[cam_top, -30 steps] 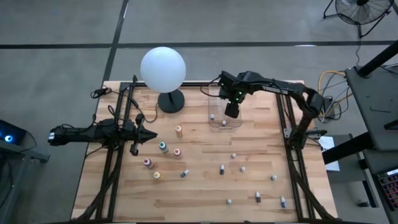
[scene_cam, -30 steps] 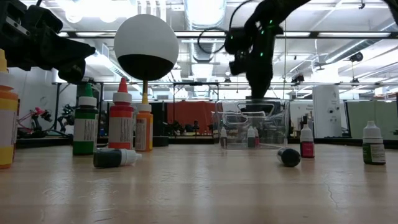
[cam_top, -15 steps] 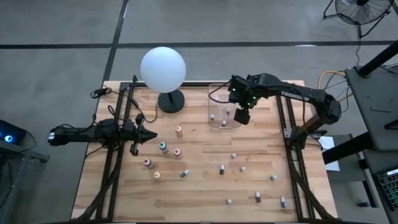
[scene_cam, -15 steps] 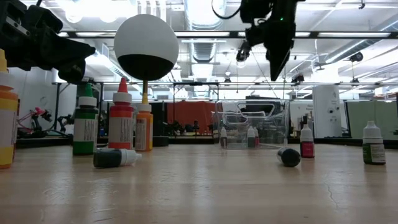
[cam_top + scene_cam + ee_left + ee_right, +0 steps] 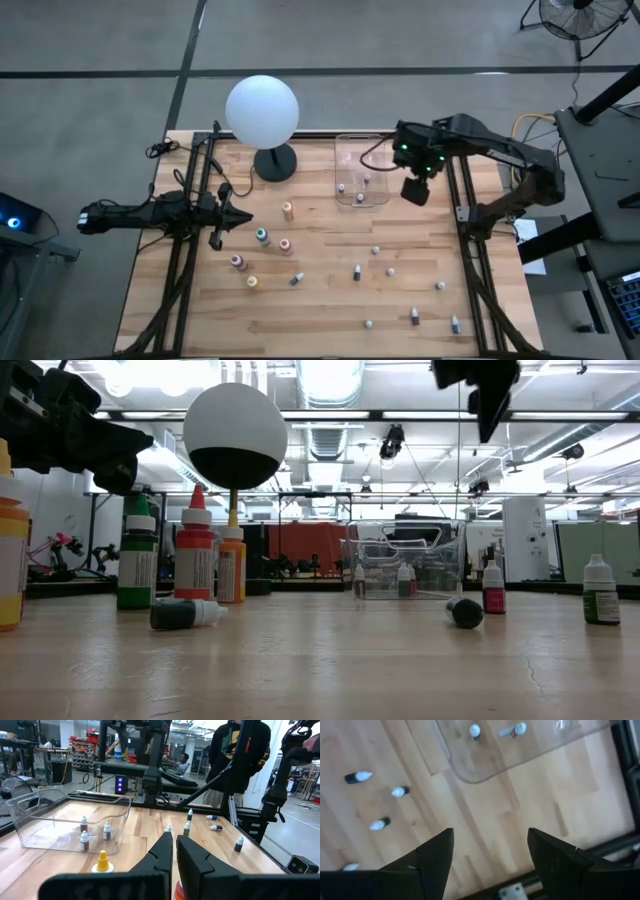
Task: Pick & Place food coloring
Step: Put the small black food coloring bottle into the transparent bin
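Clear plastic walls of the bin (image 5: 362,170) already held a few of the small food coloring bottles (image 5: 95,834) at the far side of the bench (image 5: 330,300), near the white globe lamp (image 5: 262,110), while most of the set lay scattered across the wood: a cluster of larger coloured bottles (image 5: 262,236) toward the left and small dark-and-white ones (image 5: 357,271) spread over the middle and the right. High above the surface, just beside the bin's right edge, hung the right hand (image 5: 414,189), its fingers (image 5: 434,855) spread wide with nothing between them, a pose that suggested a drop into the bin was done and another pickup was due (none of the loose bottles lay directly beneath it). From its wrist camera, the bin's rounded corner and several loose bottles could be seen below. Waiting well above the bench's left side was the left hand (image 5: 238,218), fingers (image 5: 162,851) pressed together and carrying nothing, pointed toward the coloured cluster. A person in a dark top (image 5: 240,755) stood beyond the bench's right side, well clear of both arms. Judged by the many bottles outside the bin, the job was still in its early part.
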You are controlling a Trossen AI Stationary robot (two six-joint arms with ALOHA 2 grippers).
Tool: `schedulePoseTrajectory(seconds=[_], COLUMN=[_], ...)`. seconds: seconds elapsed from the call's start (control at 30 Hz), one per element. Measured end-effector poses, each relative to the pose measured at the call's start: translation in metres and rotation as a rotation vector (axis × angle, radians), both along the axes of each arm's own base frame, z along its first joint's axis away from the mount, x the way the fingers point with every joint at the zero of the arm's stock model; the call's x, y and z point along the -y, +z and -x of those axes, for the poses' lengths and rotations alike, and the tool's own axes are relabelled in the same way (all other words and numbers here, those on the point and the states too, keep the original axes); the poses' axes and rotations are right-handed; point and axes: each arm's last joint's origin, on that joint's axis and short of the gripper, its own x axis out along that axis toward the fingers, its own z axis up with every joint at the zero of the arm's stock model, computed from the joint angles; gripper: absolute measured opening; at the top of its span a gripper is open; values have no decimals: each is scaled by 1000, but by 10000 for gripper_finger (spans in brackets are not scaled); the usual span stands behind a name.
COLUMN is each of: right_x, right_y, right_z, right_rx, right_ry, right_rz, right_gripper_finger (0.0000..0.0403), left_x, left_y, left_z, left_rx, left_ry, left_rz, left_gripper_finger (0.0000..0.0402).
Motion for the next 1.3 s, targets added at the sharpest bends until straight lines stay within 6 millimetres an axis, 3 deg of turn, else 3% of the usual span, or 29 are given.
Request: schedulePoseTrajectory(seconds=[0.3,0.57,0.83,1.07,1.3], right_x=[-35,-61,-80,-99,-122], right_y=[21,21,-29,-69,-97], right_z=[27,53,73,78,79], right_rx=[111,161,97,36,24], right_ry=[50,81,89,80,63], right_rz=[-32,-53,-107,-193,-237], right_gripper_finger=[249,242,243,241,239], left_x=[0,0,0,0,0], left_y=[0,0,0,0,0], left_z=[0,0,0,0,0], left_rx=[0,0,0,0,0], left_ry=[0,0,0,0,0], left_rz=[0,0,0,0,0], left_gripper_finger=[0,0,0,0,0])
